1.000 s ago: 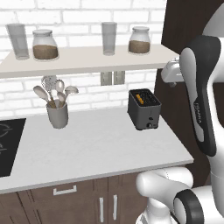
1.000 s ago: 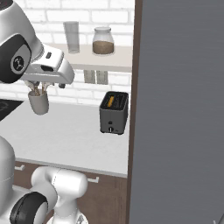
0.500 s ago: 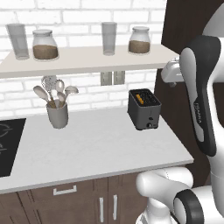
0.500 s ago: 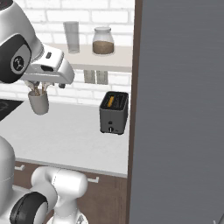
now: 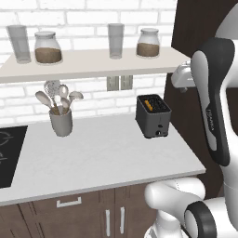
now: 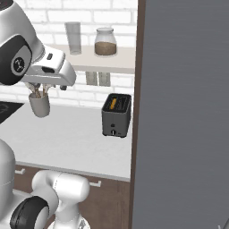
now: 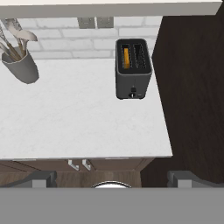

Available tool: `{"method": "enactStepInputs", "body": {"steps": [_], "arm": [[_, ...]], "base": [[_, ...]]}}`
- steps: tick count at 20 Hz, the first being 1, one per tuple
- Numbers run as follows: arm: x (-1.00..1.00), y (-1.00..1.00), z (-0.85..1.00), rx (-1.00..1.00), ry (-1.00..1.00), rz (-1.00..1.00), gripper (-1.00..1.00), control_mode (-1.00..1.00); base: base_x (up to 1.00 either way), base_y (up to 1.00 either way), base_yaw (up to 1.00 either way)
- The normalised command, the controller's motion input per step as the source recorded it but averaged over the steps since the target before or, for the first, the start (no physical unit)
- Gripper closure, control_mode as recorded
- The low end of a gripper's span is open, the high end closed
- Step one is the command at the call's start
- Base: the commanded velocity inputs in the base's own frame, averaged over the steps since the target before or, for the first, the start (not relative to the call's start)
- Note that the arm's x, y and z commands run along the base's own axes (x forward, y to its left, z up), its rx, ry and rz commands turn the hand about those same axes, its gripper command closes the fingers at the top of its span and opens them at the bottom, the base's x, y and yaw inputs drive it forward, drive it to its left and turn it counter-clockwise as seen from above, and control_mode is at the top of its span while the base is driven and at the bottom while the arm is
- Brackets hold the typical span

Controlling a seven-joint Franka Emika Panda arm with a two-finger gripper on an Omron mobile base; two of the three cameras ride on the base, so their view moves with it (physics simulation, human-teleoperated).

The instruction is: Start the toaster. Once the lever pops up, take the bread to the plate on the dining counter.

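The dark grey toaster [image 5: 153, 117] [image 6: 116, 116] [image 7: 133, 76] stands at the right end of the white worktop, near the wall. An orange-tan slice of bread [image 5: 148, 103] [image 6: 113, 103] [image 7: 126, 58] sits down in its left slot; the other slot is dark. My gripper [image 7: 112, 179] hangs well above and in front of the toaster, back over the worktop's front edge. It is open wide, its two fingertips [image 7: 40, 178] far apart at the hand view's bottom corners with nothing between them. The plate and the dining counter are out of view.
A grey utensil cup [image 5: 61, 122] [image 6: 39, 104] [image 7: 21, 66] with spoons stands left of the toaster. Above, a shelf [image 5: 93, 64] carries jars and glasses. A black cooktop [image 5: 8, 153] lies far left. A tall dark panel [image 6: 188, 112] [image 7: 192, 87] walls the toaster's right side.
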Motion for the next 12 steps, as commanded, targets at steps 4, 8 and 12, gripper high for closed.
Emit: {"method": "enactStepInputs", "body": {"steps": [4, 8, 12], "arm": [[0.0, 0.0, 0.0, 0.0, 0.0, 0.0, -1.0, -1.0], [0.0, 0.0, 0.0, 0.0, 0.0, 0.0, -1.0, -1.0], [0.0, 0.0, 0.0, 0.0, 0.0, 0.0, -1.0, -1.0]], "base": [[0.0, 0.0, 0.0], [0.0, 0.0, 0.0], [0.0, 0.0, 0.0]]}}
